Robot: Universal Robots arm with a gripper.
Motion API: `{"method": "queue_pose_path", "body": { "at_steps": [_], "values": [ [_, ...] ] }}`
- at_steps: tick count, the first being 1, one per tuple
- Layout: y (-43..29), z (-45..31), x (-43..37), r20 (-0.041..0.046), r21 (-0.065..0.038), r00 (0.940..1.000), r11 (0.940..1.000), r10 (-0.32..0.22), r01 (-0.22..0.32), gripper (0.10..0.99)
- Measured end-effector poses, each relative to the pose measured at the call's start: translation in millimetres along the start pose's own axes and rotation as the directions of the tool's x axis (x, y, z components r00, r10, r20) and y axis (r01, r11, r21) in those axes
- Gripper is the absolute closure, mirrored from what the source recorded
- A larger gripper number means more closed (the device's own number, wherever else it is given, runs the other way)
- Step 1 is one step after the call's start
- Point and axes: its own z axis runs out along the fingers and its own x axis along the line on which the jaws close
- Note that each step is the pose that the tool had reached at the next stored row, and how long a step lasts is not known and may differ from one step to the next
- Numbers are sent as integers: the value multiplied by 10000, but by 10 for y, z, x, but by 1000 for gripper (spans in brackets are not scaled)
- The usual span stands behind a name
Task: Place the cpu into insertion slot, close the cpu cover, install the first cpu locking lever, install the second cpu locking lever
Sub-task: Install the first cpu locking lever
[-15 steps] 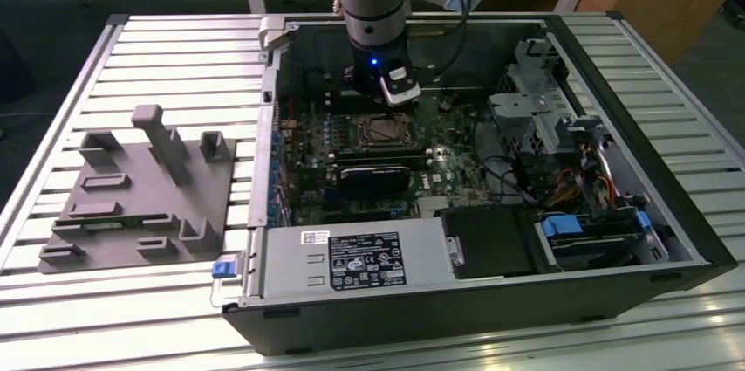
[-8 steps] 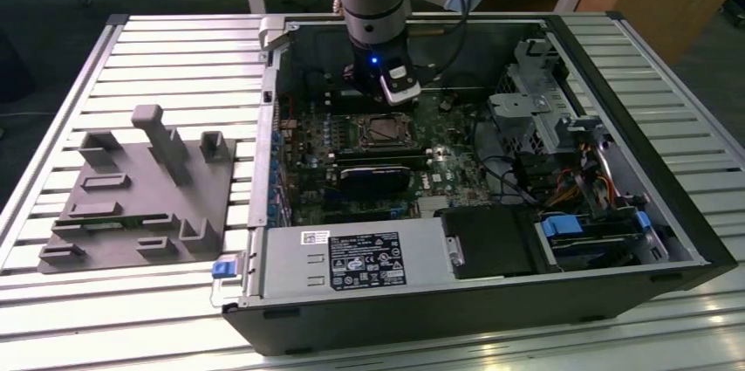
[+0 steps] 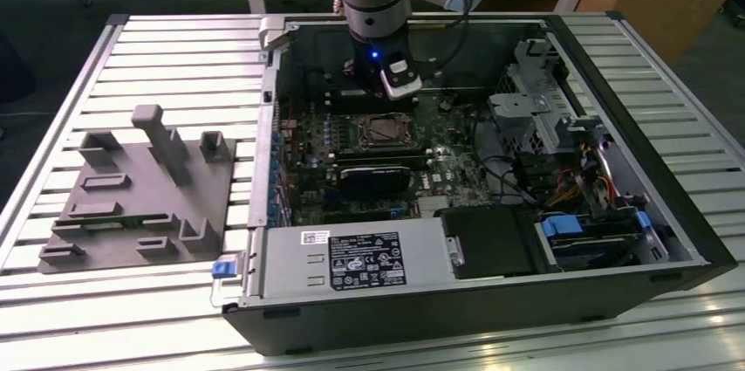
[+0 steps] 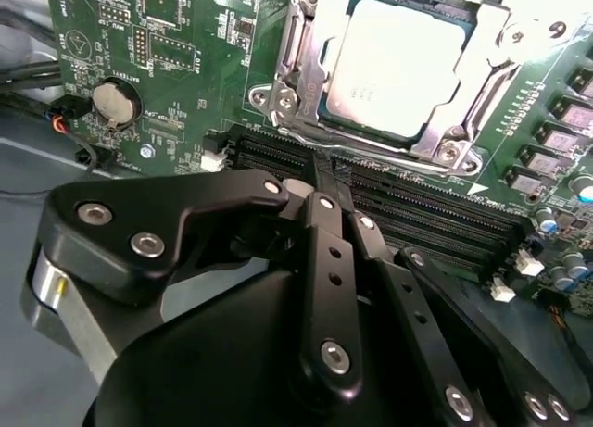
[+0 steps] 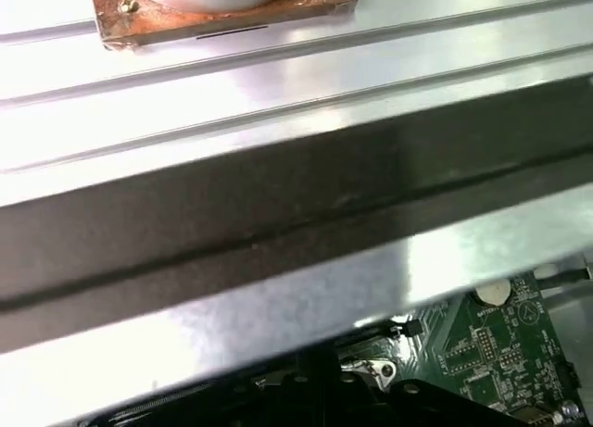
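Grey arm [image 3: 375,4] with blue light; black, silver-screwed linkage hand [image 4: 320,182].

cpu [image 4: 394,66]: in the socket [image 4: 296,103], on the motherboard [image 3: 349,140]
memory slots [image 4: 408,209]: just beside the socket
fixture block [image 3: 140,196]: on the tabletop [image 3: 174,57], at the exterior view's left of the motherboard

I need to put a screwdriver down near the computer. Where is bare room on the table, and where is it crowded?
Bare slats lie on the table beyond the grey fixture, beside the computer case on the exterior view's left. The strip in front of the fixture is also free. Inside the case it is crowded: the gripper hangs over the motherboard.
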Motion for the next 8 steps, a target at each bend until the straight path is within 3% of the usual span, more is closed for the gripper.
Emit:
{"method": "queue_pose_path", "body": {
  "at_steps": [1, 5, 8],
  "values": [
    [1, 0, -3, 30, 109, 10000, 9999, -22, 21, 980],
    [2, 0, -9, 207, 750, 9997, 9971, -157, 141, 980],
    [2, -1, -9, 287, 1059, 9993, 9942, -224, 193, 980]
  ]
}}
